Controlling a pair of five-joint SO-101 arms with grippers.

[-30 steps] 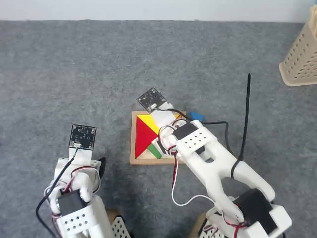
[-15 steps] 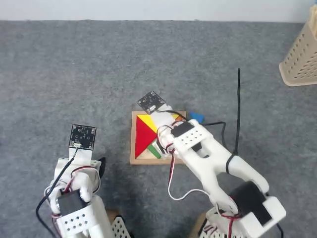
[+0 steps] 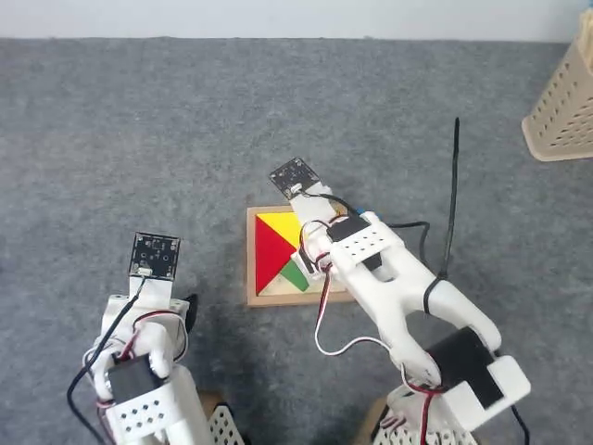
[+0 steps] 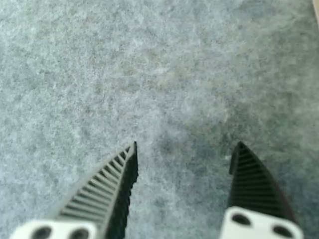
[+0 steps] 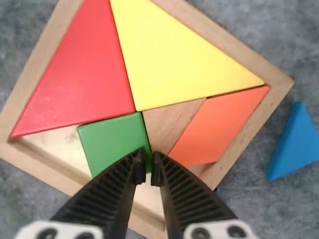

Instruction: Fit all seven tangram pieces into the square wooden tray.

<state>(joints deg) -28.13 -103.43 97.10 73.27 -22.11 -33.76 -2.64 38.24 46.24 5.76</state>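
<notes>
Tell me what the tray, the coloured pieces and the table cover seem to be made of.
Tray: light unpainted wood, grain visible on its bare floor. Red triangle, yellow triangle, green square: smooth, even matt paint, likely over wood, though no grain shows. Table cover: grey felt or short-pile carpet, judging by its fuzzy, mottled fibres.

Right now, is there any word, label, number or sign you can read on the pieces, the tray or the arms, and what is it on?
None can be read.
The red triangle, yellow triangle, green square, orange parallelogram and blue triangle have plain painted faces.
The square wooden tray bears no marking.
Any print on the black circuit boards atop the arms is too small to read.
</notes>
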